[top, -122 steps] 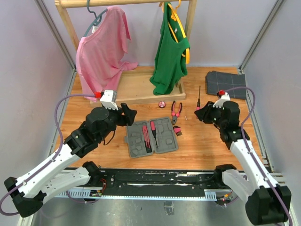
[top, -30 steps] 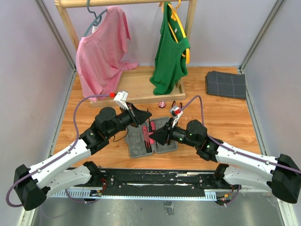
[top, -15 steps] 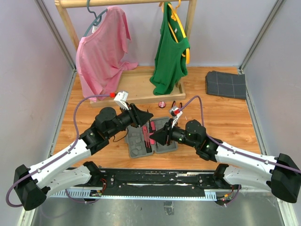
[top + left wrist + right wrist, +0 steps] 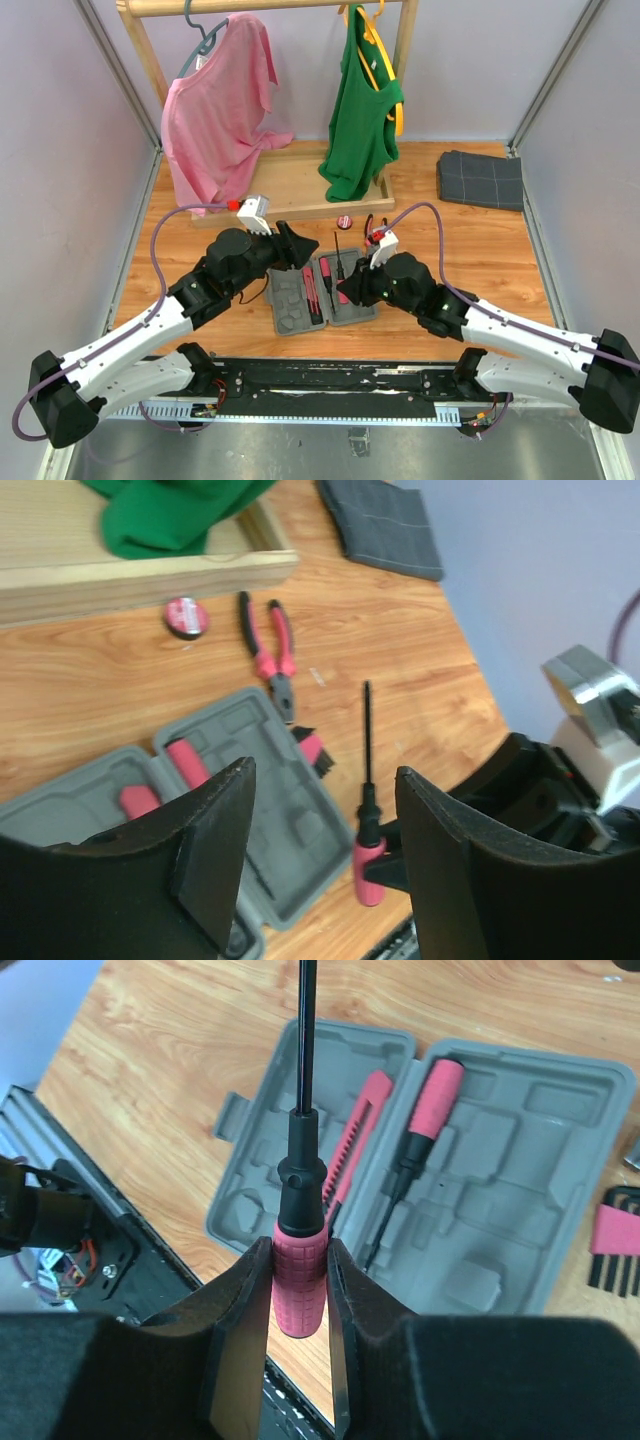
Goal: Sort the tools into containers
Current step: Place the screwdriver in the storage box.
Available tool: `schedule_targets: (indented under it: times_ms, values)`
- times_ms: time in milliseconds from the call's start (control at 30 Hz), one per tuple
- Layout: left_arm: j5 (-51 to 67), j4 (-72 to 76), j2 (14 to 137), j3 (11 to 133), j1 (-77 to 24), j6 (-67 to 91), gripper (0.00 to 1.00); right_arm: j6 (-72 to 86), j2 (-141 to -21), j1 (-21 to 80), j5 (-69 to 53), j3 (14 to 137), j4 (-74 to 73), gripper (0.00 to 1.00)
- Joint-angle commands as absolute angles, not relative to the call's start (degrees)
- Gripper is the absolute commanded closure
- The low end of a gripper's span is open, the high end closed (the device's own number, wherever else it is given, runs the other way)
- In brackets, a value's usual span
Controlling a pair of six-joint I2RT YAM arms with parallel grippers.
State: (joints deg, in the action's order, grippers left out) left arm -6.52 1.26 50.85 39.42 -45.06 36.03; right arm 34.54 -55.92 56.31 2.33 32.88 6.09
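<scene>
Wood-grain tabletop [image 4: 470, 250] runs between lilac walls. At its far side a wooden rack carries a pink shirt [image 4: 215, 100] and a green tank top [image 4: 360, 100]. A folded dark grey cloth [image 4: 482, 180] lies in the far right corner.

Nearer my bases the grey tool case [image 4: 290, 305] lies open and flat, with its moulded recesses facing up. A pink utility knife [image 4: 358, 1130] sits in the left half along the hinge. A stowed screwdriver [image 4: 425, 1120] with a pink handle sits in the right half, just beside the knife. On the wood beyond the case lie the pliers [image 4: 270, 655], with red and black handles. The round red piece [image 4: 183, 615] lies to their left, near the rack's base. A small brush [image 4: 312, 750] rests just beside the case's far right corner.

Both my arms reach forward and bend inward, so the two wrists come close together over the case. My left gripper [image 4: 320, 850] hovers above the case's left half with its fingers spread wide and nothing between them. In its camera my right wrist fills the right edge.

My right gripper [image 4: 300, 1290] pinches the pink handle of the held screwdriver [image 4: 301, 1190], one finger pressed on each side. It holds the tool above the case with the black shaft pointing away from me. From above, my right wrist and its cable cover part of the pliers.
</scene>
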Motion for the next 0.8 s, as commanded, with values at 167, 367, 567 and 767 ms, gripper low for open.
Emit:
schedule_targets:
  times_ms: [167,367,567,767]
  values:
    - [-17.7,-1.8,53.6,35.5,-41.8,29.9,0.37,36.1,-62.1,58.0,8.6,38.6,-5.3,0.89]
    - [-21.8,2.9,56.8,32.9,-40.9,29.7,0.36,38.1,-67.9,57.9,8.9,41.3,-9.0,0.85]
    - [-31.2,8.2,58.9,31.0,-40.3,30.5,0.36,39.4,-72.7,57.9,7.4,43.0,-9.1,0.84]
    - [-31.1,17.1,59.1,25.4,-40.3,29.6,0.36,40.9,-77.3,57.4,6.2,44.8,-10.0,0.85]
